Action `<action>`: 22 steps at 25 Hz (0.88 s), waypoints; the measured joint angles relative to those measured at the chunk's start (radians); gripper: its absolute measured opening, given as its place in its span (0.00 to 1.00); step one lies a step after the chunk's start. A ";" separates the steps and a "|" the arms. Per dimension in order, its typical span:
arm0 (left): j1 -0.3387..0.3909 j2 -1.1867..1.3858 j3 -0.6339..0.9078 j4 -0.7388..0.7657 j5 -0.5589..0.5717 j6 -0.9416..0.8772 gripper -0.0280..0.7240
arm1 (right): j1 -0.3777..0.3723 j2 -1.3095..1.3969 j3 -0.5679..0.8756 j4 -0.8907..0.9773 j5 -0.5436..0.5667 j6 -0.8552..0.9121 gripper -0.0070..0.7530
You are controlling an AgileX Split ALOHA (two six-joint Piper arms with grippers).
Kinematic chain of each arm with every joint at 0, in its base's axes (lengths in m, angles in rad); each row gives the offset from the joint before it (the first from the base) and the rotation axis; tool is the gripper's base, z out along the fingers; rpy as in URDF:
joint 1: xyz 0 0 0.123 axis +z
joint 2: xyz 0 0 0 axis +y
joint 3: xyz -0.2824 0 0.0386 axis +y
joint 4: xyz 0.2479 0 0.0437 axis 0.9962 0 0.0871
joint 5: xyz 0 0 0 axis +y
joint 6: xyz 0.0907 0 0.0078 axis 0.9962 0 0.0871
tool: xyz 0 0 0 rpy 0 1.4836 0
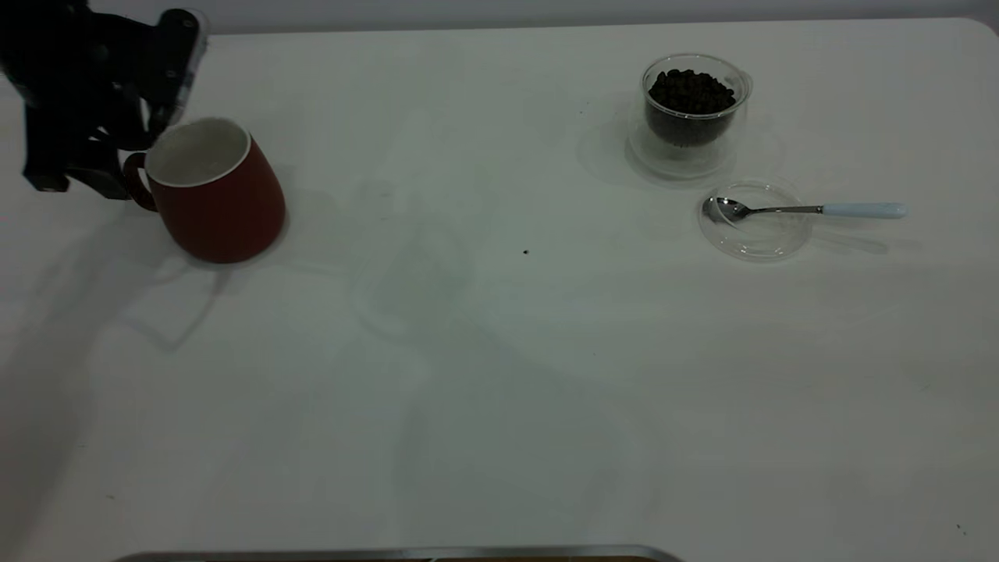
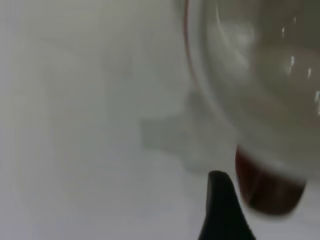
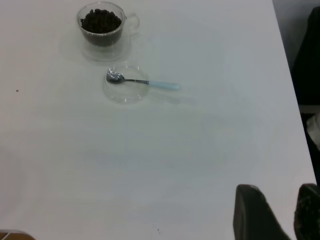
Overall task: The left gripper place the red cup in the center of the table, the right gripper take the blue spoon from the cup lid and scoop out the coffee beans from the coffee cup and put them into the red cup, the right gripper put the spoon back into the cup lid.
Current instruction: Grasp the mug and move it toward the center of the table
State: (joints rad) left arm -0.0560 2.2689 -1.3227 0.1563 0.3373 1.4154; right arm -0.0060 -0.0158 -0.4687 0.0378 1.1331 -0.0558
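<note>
Red cup [image 1: 217, 195] sits far left on tabletop [image 1: 499, 375], upright, white inside holds nothing. Left gripper [image 1: 133, 148] at its handle; jaws open. Coffee cup [image 1: 693, 105] far right, full w/ coffee beans [image 1: 691, 90]. Cup lid [image 1: 755, 221] just nearer, blue spoon [image 1: 812, 209] bowl in it, handle pointing right. Right gripper [image 3: 277, 212] well apart, jaws parted, holding nothing.

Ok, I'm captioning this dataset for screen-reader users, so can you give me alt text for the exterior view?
The left gripper is at the handle of a red cup standing upright at the left of a white table. At the far right, a glass coffee cup holds coffee beans; in front of it a blue spoon rests its bowl in a clear cup lid.
</note>
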 joint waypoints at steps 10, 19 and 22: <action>-0.131 0.030 -0.001 -0.111 -0.025 0.003 0.75 | 0.000 0.000 0.000 0.000 0.000 0.000 0.32; -0.287 0.039 -0.001 -0.184 -0.113 -0.004 0.75 | 0.000 0.000 0.000 0.000 0.000 0.000 0.32; -0.329 0.039 -0.001 -0.226 -0.149 -0.004 0.75 | 0.000 0.000 0.000 0.000 0.000 0.000 0.32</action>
State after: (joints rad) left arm -0.3853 2.3081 -1.3238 -0.0698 0.1878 1.4112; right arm -0.0060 -0.0158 -0.4687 0.0378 1.1331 -0.0558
